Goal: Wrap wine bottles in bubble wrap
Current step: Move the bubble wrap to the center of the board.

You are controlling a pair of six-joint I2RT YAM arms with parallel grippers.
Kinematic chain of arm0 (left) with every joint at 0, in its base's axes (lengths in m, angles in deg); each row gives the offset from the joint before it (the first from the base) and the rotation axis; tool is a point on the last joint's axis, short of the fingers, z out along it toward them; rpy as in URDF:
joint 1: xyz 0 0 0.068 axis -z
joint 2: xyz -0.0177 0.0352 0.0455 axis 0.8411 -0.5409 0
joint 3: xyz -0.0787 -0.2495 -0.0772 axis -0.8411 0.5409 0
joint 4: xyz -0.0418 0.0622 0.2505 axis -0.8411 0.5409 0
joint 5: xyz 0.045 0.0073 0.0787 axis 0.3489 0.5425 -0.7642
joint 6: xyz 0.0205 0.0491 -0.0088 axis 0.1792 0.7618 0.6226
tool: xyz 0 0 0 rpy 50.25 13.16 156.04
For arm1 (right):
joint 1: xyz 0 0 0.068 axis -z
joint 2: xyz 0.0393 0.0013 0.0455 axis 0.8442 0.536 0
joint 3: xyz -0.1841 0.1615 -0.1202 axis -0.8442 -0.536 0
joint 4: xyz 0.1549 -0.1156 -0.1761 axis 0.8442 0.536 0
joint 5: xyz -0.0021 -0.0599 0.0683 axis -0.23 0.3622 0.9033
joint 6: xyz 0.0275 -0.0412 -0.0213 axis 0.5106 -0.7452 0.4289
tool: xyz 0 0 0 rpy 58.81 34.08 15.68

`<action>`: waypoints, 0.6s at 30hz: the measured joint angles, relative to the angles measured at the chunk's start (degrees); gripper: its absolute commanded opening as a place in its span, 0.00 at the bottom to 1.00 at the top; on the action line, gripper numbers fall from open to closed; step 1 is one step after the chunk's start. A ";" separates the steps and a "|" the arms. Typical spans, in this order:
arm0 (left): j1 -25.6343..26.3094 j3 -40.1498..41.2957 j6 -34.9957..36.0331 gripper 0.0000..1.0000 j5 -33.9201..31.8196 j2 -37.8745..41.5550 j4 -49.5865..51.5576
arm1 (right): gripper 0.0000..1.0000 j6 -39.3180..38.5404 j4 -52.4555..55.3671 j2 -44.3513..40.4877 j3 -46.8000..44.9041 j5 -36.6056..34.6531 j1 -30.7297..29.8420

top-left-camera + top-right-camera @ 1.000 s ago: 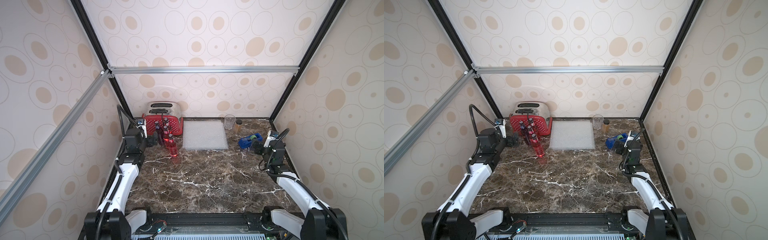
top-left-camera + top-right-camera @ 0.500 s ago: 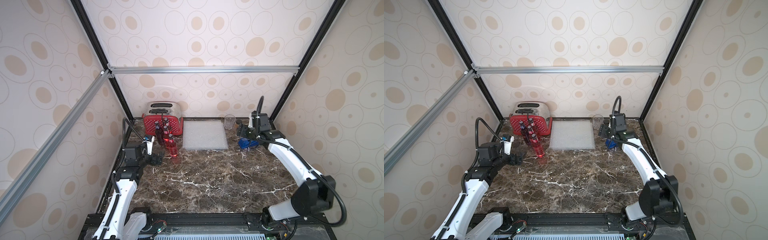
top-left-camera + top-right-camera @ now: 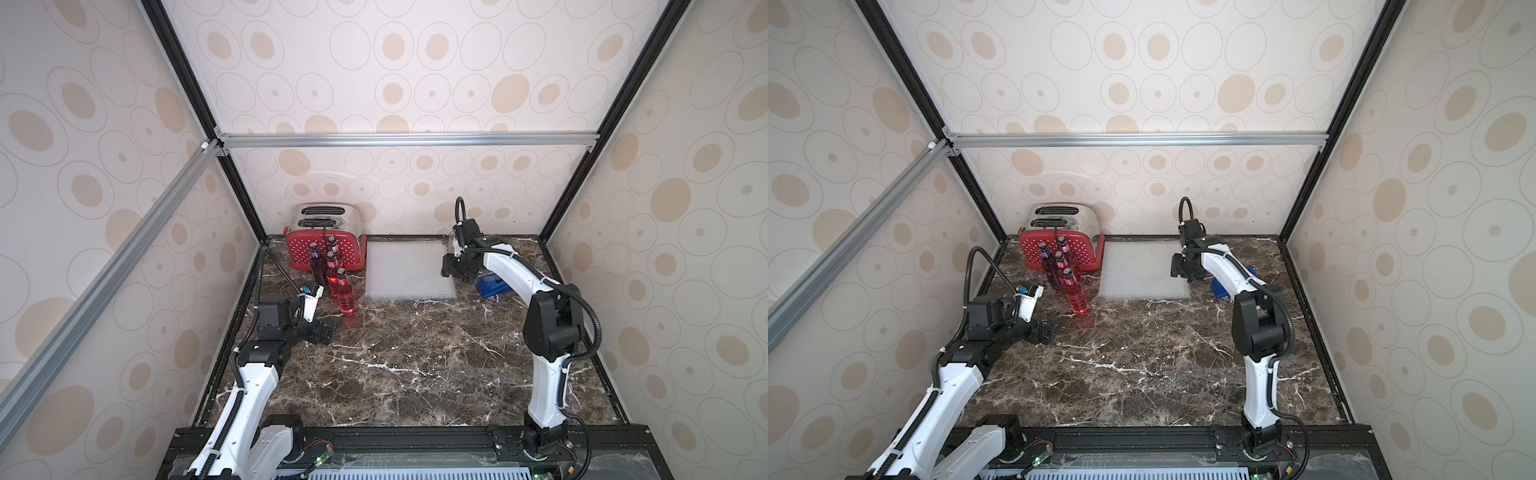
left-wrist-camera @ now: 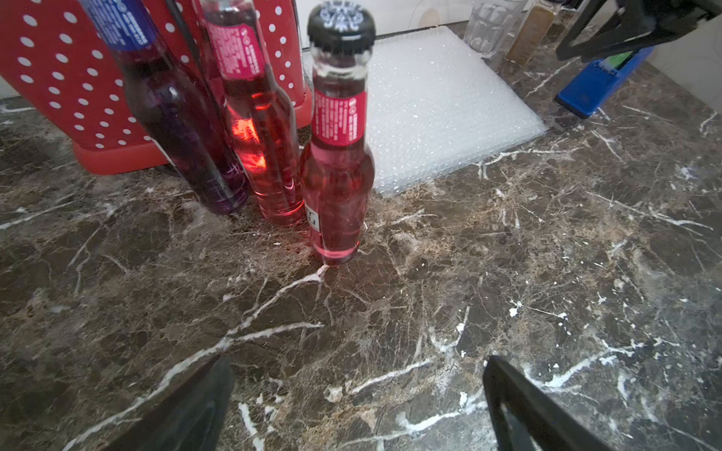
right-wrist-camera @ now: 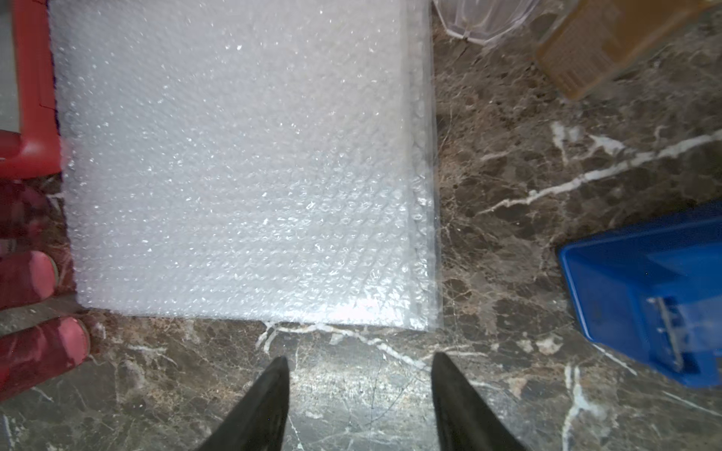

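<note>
Marble, dark brown with white veins, forms the table (image 3: 415,374). In both top views the four wine bottles (image 3: 332,270) stand upright in a tight cluster at the far left, in front of a red toaster with white polka dots and a chrome top (image 3: 328,216). The bubble wrap (image 3: 409,270) lies flat as a stack at the far centre, just right of them. No writing can be read from here. The left gripper (image 3: 328,330) hovers near the nearest bottle (image 3: 345,295), apart from it, jaws wide. The right gripper (image 3: 451,270) hangs at the wrap's right edge, beside a blue tape dispenser (image 3: 492,286).

In the left wrist view the red bottles carry pink neck labels with white print too small to read. The purple bottle (image 4: 176,129) has a blue one, and the nearest cap bears blurred white lettering. The fingers (image 4: 187,410) are spread wide and empty.

In the right wrist view the black fingers (image 5: 258,406) stand partly apart against bare marble, holding nothing and clear of the sheets. A drinking glass (image 5: 484,15) and an amber jar (image 5: 609,43) stand just beyond the wrap's far right corner.
</note>
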 measured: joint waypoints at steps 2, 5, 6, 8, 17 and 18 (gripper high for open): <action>0.04 0.13 0.02 0.99 0.09 0.00 -0.37 | 0.54 -0.02 0.96 2.67 2.86 0.31 0.04; 0.13 0.33 0.02 1.00 0.31 -0.02 -0.74 | 0.50 -0.04 3.19 7.08 8.24 0.31 0.07; 0.17 0.33 0.02 0.99 0.31 -0.09 -0.81 | 0.49 -0.17 4.09 8.76 10.36 0.35 0.04; 0.33 0.33 0.02 0.99 0.28 -0.22 -0.83 | 0.48 -0.33 5.64 12.15 14.58 0.42 0.04; 0.61 0.39 0.02 0.99 0.46 -0.85 -0.92 | 0.49 -1.09 10.97 20.28 21.55 -1.38 0.09; 0.61 0.39 0.02 0.99 0.46 -0.92 -0.92 | 0.49 -1.11 11.39 20.52 21.73 -1.51 0.11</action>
